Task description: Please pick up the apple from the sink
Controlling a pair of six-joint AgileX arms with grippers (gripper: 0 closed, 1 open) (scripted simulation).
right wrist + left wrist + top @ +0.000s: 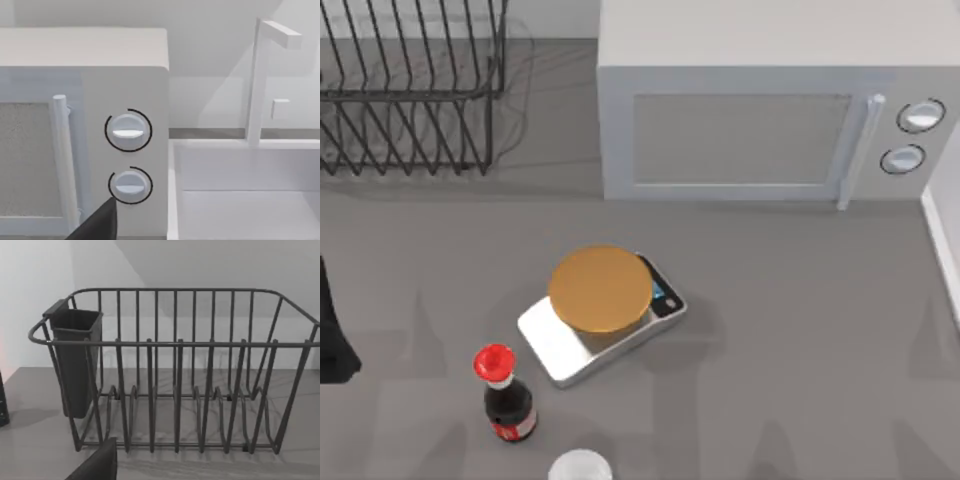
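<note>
Bottle [507,398] and scale [602,318] are seen at table [800,320] front, microwave [760,110] and rack [405,85] behind. Sink [240,170] is seen beside microwave; apple not made out. Jaws' state cannot be told.

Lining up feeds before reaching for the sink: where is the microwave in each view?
Top view: microwave at the back, right of centre.
Left wrist view: faces the dish rack instead.
Right wrist view: microwave front corner, beside the white sink.
Shared landmark: its two round dials.
</note>
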